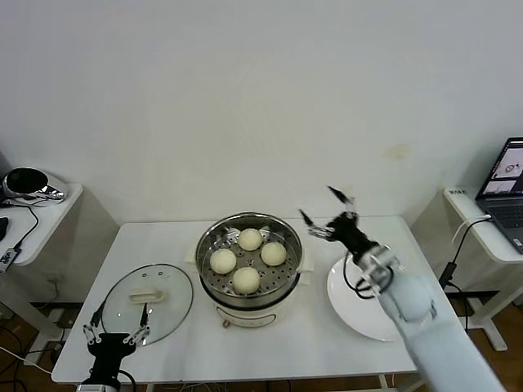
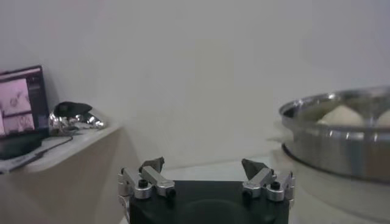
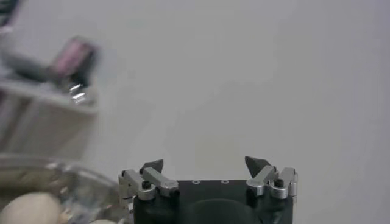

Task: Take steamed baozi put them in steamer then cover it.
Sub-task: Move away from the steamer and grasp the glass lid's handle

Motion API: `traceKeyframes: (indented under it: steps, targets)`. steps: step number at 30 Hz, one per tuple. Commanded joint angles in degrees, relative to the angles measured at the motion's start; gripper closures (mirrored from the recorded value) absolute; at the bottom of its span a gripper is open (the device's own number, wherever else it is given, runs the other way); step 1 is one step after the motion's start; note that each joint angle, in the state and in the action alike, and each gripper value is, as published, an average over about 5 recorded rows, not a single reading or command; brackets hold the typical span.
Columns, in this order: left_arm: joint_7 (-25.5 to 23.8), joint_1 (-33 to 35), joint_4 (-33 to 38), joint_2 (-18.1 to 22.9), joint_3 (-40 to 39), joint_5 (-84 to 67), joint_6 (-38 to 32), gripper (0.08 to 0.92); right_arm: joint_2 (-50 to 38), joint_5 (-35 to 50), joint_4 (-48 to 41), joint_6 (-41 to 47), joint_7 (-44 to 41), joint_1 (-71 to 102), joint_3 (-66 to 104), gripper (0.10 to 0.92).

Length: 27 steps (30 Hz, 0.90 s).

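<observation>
Several cream-white baozi (image 1: 248, 260) sit on the perforated tray inside the steel steamer (image 1: 290, 273) at the table's middle. The steamer's rim also shows in the left wrist view (image 2: 341, 131), and one baozi in the right wrist view (image 3: 30, 209). The glass cover (image 1: 176, 306) with its cream handle lies flat on the table to the steamer's left. My right gripper (image 1: 325, 208) is open and empty, raised just right of the steamer. It also shows in its own wrist view (image 3: 206, 165). My left gripper (image 1: 115, 323) is open and empty at the table's front left, at the cover's near edge, and shows in its own wrist view (image 2: 204, 165).
An empty white plate (image 1: 343, 302) lies right of the steamer, under my right arm. A side table with a dark helmet-like object (image 1: 29, 184) stands at the far left. A laptop (image 1: 505, 189) sits on a side table at the far right.
</observation>
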State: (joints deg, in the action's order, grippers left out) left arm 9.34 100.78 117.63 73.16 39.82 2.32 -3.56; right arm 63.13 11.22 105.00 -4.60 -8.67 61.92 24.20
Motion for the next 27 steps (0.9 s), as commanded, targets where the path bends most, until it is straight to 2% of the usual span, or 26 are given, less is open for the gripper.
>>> traceKeyframes:
  steps: [1, 7, 14, 18, 27]
  targets:
    - [2.06, -1.28, -13.33, -6.79, 6.34, 42.29, -5.35, 0.177, 16.3, -5.58, 6.5, -3.52, 5.26, 26.53, 28.93, 0.203]
    - [5.54, -5.92, -22.84, -11.0, 6.13, 58.98, -7.49, 0.177, 16.72, -3.12, 6.71, -2.88, 6.5, 29.27, 34.7, 0.203]
    - [4.37, -14.18, -30.32, -11.99, 1.13, 63.99, -7.36, 0.177, 18.33, -2.82, 6.43, -4.33, 7.9, 30.55, 36.12, 0.203]
    - [3.89, -18.14, -32.43, -12.13, -0.45, 64.7, -7.5, 0.177, 18.73, -2.68, 6.12, -4.55, 8.89, 30.47, 36.38, 0.203]
    - [3.48, -22.0, -33.44, -12.04, -2.86, 64.54, -7.76, 0.177, 20.53, -3.06, 6.48, -4.0, 9.62, 29.4, 35.55, 0.203]
